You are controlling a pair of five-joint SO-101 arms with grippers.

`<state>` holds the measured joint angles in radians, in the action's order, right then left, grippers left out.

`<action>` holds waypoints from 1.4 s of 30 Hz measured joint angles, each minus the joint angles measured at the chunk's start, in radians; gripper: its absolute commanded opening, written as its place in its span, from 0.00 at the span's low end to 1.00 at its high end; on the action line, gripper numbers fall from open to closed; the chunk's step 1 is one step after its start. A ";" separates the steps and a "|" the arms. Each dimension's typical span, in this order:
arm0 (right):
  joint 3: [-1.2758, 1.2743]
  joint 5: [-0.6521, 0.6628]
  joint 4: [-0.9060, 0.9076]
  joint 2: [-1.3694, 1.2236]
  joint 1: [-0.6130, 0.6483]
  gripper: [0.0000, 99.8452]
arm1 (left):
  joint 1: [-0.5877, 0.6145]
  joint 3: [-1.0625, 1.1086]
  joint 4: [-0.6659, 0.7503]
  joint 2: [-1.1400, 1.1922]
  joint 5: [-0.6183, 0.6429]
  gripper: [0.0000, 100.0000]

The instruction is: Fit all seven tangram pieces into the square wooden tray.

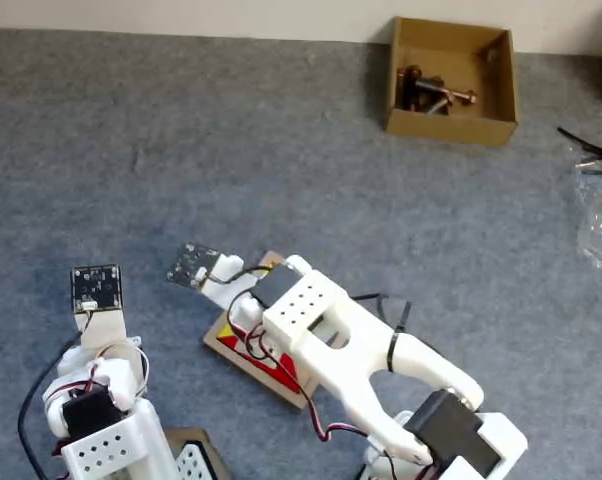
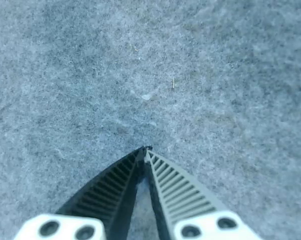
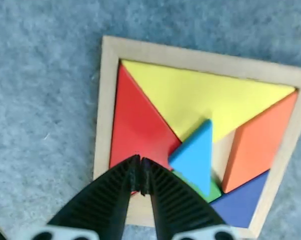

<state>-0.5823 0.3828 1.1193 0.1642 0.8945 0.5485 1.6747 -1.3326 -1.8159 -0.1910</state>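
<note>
"While the right arm leans over the wooden tray [image 3: 106, 100], how does its pincer stand?"

"The right pincer [image 3: 141, 161] is closed on nothing, its two black fingers pressed tip to tip. The tips sit over a corner of the red triangle [image 3: 135, 125], close to the tray's rim. Whether they touch the piece cannot be told."

"And where are the pieces?"

"Inside the tray. A large yellow triangle [image 3: 200, 95] fills one side, with the red one tight against it. An orange piece [image 3: 253, 145] lies along the far rim and a dark blue piece [image 3: 243, 202] fills the corner next to it. A light blue triangle [image 3: 195, 155] sits askew near the middle, its point toward the yellow one. It partly covers a green piece [image 3: 209, 190], and a strip of bare wood separates it from the orange."

"What of the other arm?"

"The left pincer [image 2: 146, 150] is also closed and empty, above bare grey felt well away from the tray."

"Anything else on the table?"

"A cardboard box [image 1: 446, 128] holding some metal parts stands at the far edge, and clear plastic wrap [image 1: 601, 230] lies at the side."
</note>
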 measured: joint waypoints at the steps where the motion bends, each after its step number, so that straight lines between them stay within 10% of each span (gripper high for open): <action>1: 0.000 0.000 -0.003 0.000 -0.002 0.00 | 0.000 0.000 0.000 0.000 0.000 0.01; 42: -0.130 0.000 -0.204 0.000 -0.121 0.00 | 0.000 0.000 0.000 0.000 0.000 0.01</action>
<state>-0.7127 0.3828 0.9152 0.1642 0.7733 0.5485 1.6747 -1.3326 -1.8159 -0.1910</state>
